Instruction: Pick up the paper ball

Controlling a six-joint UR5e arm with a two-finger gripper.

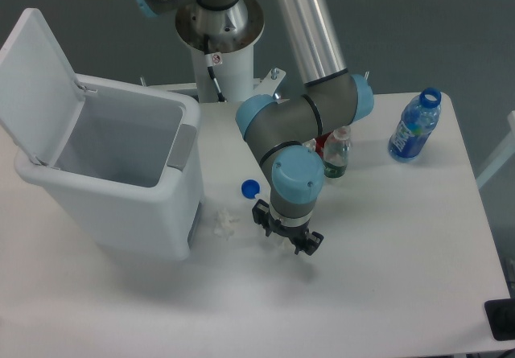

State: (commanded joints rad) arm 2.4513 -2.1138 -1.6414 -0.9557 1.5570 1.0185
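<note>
Low over the table (386, 277), end effector (283, 241), fingers closing a little.
</note>
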